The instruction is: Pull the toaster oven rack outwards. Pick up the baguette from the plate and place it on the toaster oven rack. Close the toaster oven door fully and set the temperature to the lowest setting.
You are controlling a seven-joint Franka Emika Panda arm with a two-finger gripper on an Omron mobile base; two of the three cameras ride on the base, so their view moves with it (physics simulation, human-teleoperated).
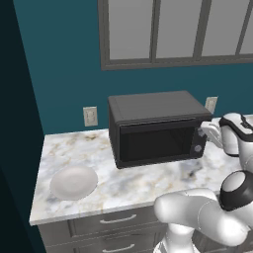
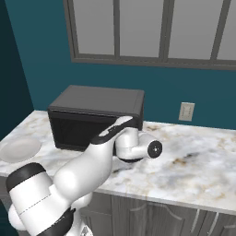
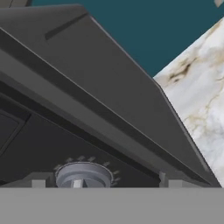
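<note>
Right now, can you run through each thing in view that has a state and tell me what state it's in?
toaster oven door: closed, upright against the oven front.
plate: empty, flat on the counter left of the oven.
knob: on the oven's right-hand panel, directly ahead of the gripper; its setting cannot be read.
gripper: open, fingertips either side of the knob, not clamped on it.
</note>
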